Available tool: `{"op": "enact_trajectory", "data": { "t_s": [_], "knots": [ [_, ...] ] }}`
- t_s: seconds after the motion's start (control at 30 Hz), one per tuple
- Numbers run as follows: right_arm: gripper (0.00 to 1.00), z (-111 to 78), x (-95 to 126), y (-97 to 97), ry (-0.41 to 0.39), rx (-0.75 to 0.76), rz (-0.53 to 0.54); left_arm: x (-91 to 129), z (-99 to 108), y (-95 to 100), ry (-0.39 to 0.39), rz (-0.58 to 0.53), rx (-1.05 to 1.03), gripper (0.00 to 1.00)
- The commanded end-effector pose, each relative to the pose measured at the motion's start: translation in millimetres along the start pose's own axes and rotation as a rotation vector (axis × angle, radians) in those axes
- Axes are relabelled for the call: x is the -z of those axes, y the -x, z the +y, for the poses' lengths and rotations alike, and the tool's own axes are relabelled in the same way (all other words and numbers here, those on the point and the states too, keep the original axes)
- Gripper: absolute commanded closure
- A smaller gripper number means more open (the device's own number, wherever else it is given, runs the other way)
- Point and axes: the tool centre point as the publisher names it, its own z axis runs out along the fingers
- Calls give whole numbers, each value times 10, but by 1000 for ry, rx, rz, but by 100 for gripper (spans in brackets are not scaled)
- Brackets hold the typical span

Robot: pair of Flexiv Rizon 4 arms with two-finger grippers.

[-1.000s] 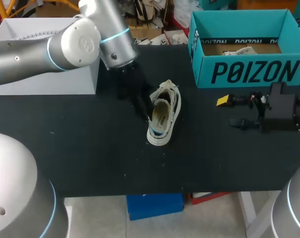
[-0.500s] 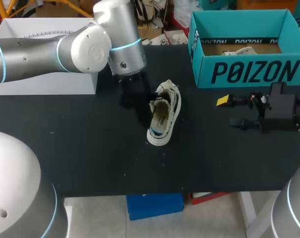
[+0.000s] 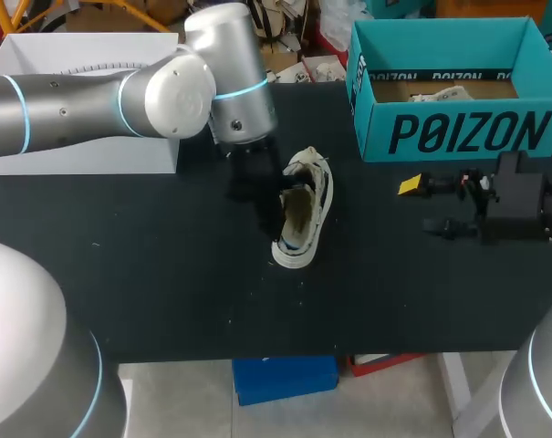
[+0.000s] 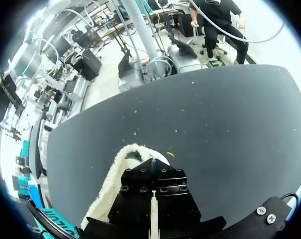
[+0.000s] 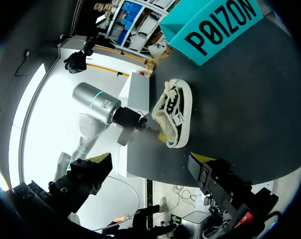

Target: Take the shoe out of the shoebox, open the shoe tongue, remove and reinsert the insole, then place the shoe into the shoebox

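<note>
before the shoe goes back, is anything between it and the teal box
Nothing visible does. Only bare black table lies between the cream low-top shoe and the open teal cardboard shoebox. The right tool sits in front of the box, off that line.

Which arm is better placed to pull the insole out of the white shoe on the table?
Left, most likely. The left tool is at the opening of the white low-top shoe, while the right tool sits open beside the teal cardboard shoebox, well apart from the shoe.
</note>
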Motion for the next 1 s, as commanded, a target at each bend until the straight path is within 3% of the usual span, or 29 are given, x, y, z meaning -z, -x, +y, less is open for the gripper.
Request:
{"op": "enact_trajectory", "data": {
  "t_s": [0.03,0.47,1.0],
  "knots": [
    [0,0,2,-4,0,-1,-1,-37,71,49,-15,4,1,100],
    [0,0,2,-4,0,-1,-1,175,-120,125,-87,-58,-23,100],
    [0,0,2,-4,0,-1,-1,-73,78,222,22,50,-53,100]
  ]
}}
